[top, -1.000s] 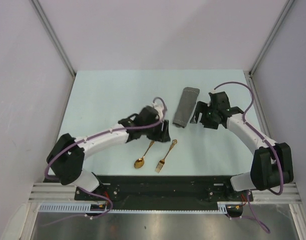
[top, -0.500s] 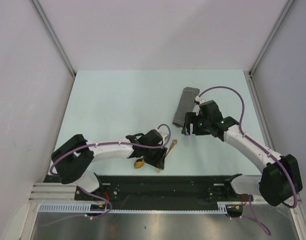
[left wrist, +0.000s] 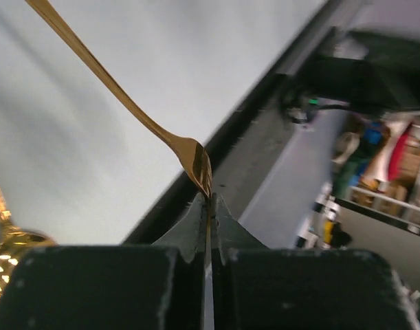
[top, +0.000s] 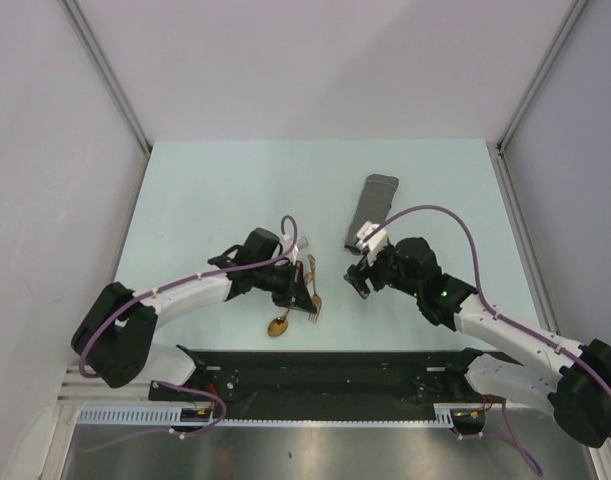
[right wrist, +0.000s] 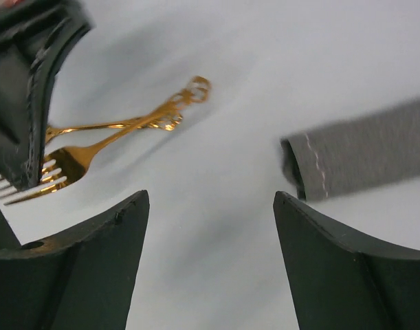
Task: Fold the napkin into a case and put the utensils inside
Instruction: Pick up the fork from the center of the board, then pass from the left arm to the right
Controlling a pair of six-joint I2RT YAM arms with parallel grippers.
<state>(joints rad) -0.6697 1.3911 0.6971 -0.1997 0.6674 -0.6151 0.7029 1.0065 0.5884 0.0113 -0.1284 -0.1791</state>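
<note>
1. The spoon (top: 278, 324) lies nearest the front edge of the table (top: 215, 190).
2. Just behind it, the left gripper (left wrist: 208, 201) is pressed together on the tines of the fork (left wrist: 127, 103).
3. The right gripper (right wrist: 210, 201) hangs spread, holding nothing, between the fork and the case.
4. Farthest back, the case (top: 370, 213) lies flat, its near end facing the right gripper.

The case (top: 370, 212), a narrow dark grey woven pouch with a pale stitched seam, is lying flat on the table (top: 205, 200), its near end gaping slightly. The gold fork (left wrist: 127, 103) is being pinched by its tines in the closed left gripper (left wrist: 210, 203), its slim handle reaching away. The shiny gold spoon (top: 278, 324) is lying just beside it, and their ornate handle tips are crossing.
</note>
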